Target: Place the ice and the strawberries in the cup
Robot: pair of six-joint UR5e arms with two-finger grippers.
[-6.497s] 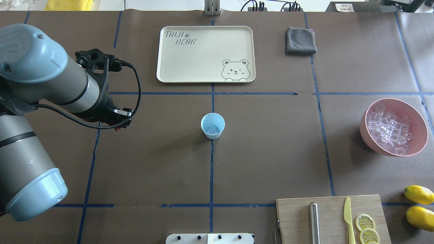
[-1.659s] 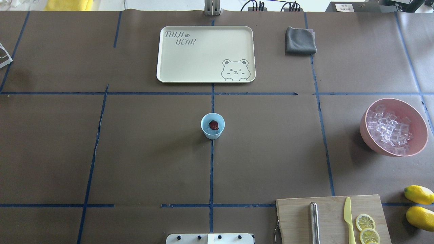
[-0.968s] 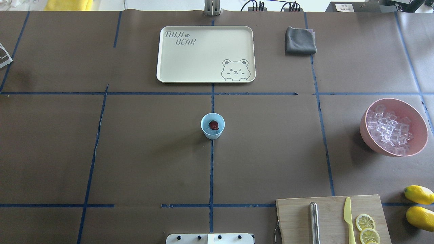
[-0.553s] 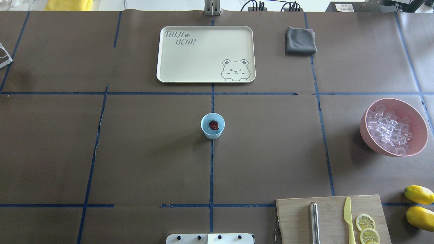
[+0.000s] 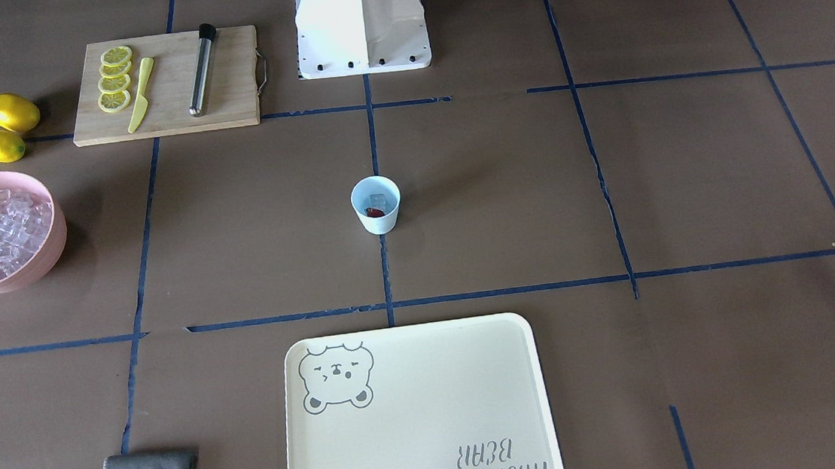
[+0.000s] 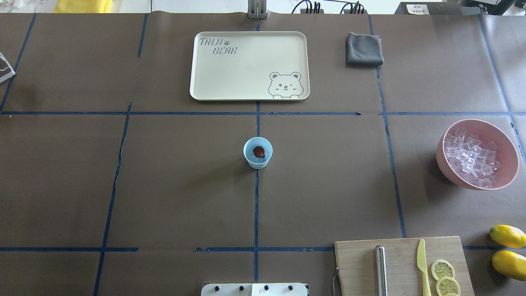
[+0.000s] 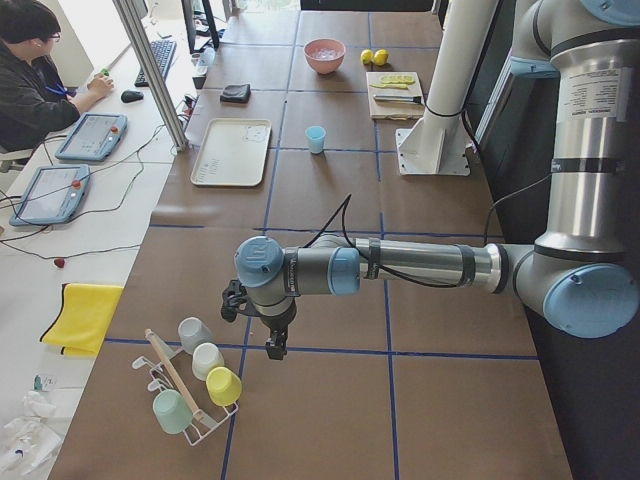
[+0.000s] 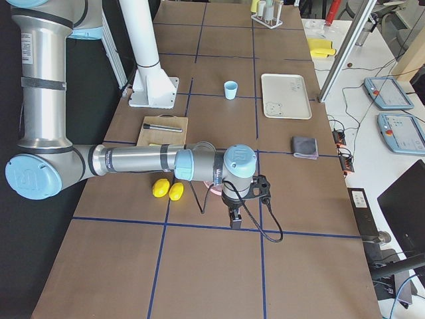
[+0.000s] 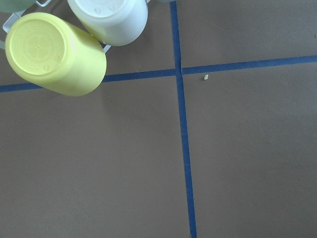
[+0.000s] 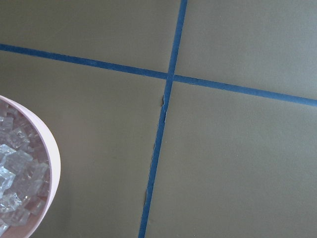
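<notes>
overhead: forward-down; front: opposite, steep; both share cup point(image 6: 258, 163); sides: far; wrists: close

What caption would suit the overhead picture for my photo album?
A strawberry sits in the light blue cup at centre; the pink bowl of ice waits at right.

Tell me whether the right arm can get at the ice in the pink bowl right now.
Probably yes. The right gripper hangs just beside the pink bowl, whose rim shows at the edge of its wrist view, and the ice lies uncovered with nothing over it.
</notes>
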